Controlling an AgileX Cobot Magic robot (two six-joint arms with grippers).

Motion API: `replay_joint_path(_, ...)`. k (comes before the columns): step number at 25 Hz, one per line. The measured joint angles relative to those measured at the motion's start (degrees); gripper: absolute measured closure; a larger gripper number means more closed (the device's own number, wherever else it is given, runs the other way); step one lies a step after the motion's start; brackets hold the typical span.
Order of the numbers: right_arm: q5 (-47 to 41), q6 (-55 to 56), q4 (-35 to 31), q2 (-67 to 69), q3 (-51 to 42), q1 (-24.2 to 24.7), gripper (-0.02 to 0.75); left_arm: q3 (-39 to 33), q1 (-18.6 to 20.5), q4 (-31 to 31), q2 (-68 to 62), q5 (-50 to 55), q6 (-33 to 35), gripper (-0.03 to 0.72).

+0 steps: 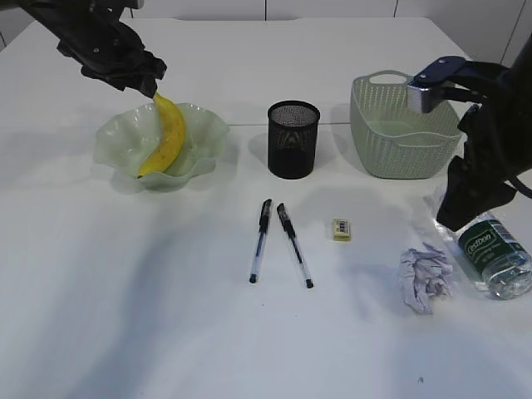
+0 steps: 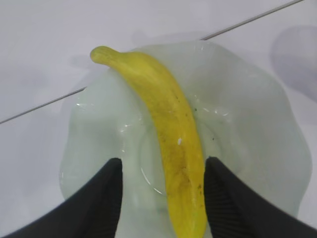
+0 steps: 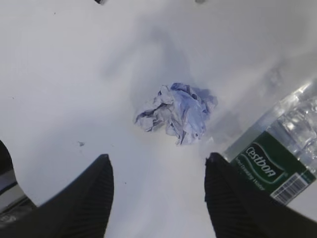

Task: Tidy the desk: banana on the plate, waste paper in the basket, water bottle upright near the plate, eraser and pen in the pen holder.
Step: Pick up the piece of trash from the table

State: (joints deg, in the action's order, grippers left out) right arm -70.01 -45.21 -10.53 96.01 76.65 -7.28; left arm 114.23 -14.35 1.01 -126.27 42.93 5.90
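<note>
- Left gripper [image 2: 161, 198]: far left, above the plate [image 1: 116, 141]. Jaws apart w/ the banana [image 2: 168, 144] running between them; whether the pads touch the fruit can't be told, since the near end is cut off by the frame edge. In ext. view the gripper's dark bulk hides the banana's upper tip.
- Banana lies in the plate, curved, lower end down in the dish, upper end leaning over the back rim.
- Plate: pale green, wavy rim, on the white bench [image 1: 166, 332], left of the pen holder [image 1: 293, 139].
- Pen holder: black mesh, upright, mid-bench; contents too dark to make out.
- Two pens [image 1: 260, 240] [image 1: 294, 245] flat on the bench in front of the holder, side by side, apart.
- Eraser [image 1: 342, 229] just right of the pens, flat.
- Basket [image 1: 391, 137]: back right, partly covered by the right arm.
- Waste paper [image 3: 174, 113]: crumpled ball, front right, near the bottle but apart.
- Right gripper [image 3: 157, 193]: jaws apart, nothing between them, above the paper.
- Water bottle [image 1: 495, 253]: lying on its side at far right; cap end hidden behind the arm, base behind the right finger in wrist view.
</note>
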Motion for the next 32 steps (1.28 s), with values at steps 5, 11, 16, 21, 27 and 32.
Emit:
replay_joint_path(5,0.00,-5.11,0.00,1.63,0.00,0.00,0.296,0.00,0.00,0.00,0.00,0.09,0.00,0.318)
replay_joint_path(11,1.48,-5.82,-0.33,5.01,0.00,0.00,0.296,0.00,0.00,-0.09,0.00,1.11,0.00,0.318)
replay_joint_path(16,2.37,-7.95,-0.37,6.89,0.03,0.00,0.296,0.00,0.00,-0.09,0.00,2.68,0.00,0.318)
replay_joint_path(21,3.15,-9.25,-0.47,9.33,0.03,0.00,0.296,0.00,0.00,-0.09,0.00,3.04,0.00,0.318)
replay_joint_path(27,5.60,-10.82,-0.47,11.03,0.03,0.00,0.296,0.00,0.00,-0.09,0.00,3.17,0.00,0.318)
replay_joint_path(32,6.67,-11.78,-0.47,12.90,0.26,0.00,0.296,0.00,0.00,-0.09,0.00,3.40,0.00,0.318)
